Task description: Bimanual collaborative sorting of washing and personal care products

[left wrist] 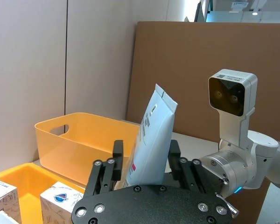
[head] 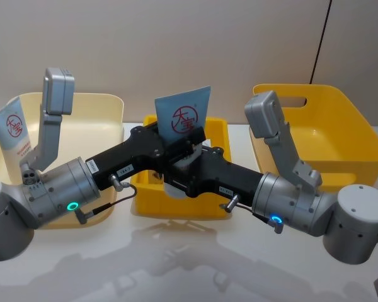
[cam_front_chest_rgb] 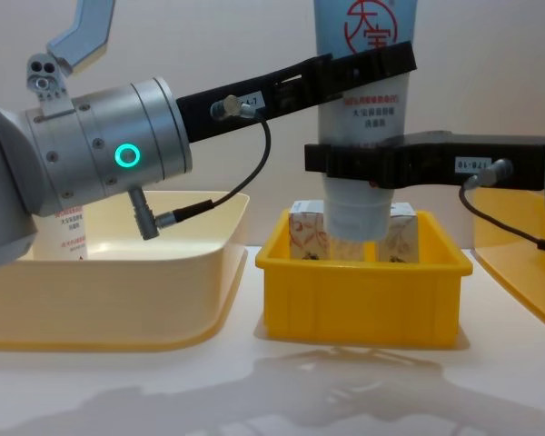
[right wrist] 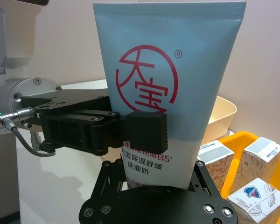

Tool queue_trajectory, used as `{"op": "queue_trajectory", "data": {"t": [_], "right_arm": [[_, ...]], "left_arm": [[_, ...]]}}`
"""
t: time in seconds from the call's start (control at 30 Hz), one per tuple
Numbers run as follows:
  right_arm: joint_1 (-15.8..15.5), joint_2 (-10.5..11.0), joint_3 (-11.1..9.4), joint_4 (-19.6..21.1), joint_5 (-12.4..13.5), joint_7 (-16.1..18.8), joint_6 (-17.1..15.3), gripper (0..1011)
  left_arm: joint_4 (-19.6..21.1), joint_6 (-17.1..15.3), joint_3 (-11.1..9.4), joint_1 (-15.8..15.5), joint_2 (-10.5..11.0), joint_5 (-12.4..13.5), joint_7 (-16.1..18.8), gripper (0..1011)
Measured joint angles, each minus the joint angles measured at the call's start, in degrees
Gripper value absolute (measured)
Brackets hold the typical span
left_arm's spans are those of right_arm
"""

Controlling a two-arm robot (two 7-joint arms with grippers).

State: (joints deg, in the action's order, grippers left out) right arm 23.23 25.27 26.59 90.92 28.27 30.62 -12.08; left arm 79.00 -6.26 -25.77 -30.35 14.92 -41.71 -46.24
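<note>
A pale-blue tube with a red circled character stands upright, cap down, above the small yellow bin. My left gripper is opening around its middle. My right gripper is shut on it lower down, just above the cap. In the left wrist view the tube rises between the left gripper. In the right wrist view the tube rises out of my right gripper, with a left finger on its face. White cartons stand in the bin below. A second tube leans in the cream tray.
A large yellow bin with a handle slot stands at the right. The cream tray takes up the left side. White tabletop lies free in front of the bins. A wall runs close behind.
</note>
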Motion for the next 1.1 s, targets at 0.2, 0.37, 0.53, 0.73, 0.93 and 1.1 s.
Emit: {"op": "queue_trajectory", "data": {"t": [0.2, 0.37, 0.53, 0.73, 0.93, 1.1], "right_arm": [[0.0, 0.0, 0.0, 0.0, 0.0, 0.0, 0.0, 480], [0.0, 0.0, 0.1, 0.0, 0.0, 0.0, 0.0, 463], [-0.3, 0.3, -0.2, 0.3, 0.1, -0.3, 0.2, 463], [-1.8, 1.3, -1.5, 1.7, 0.5, -1.9, 0.4, 463], [-4.2, 2.8, -3.7, 3.8, 1.0, -4.4, 0.8, 463], [-6.1, 3.9, -5.6, 5.4, 1.1, -6.6, 1.0, 463]], "left_arm": [[0.0, 0.0, 0.0, 0.0, 0.0, 0.0, 0.0, 732], [0.0, 0.0, 0.0, 0.0, 0.0, 0.0, 0.0, 903], [0.0, 0.0, 0.0, 0.0, 0.0, 0.0, 0.0, 993], [0.0, 0.0, 0.1, 0.0, 0.0, 0.0, 0.0, 1003], [0.0, 0.0, 0.1, 0.0, 0.0, 0.0, 0.0, 1003], [0.0, 0.0, 0.1, 0.0, 0.0, 0.0, 0.0, 1003]]}}
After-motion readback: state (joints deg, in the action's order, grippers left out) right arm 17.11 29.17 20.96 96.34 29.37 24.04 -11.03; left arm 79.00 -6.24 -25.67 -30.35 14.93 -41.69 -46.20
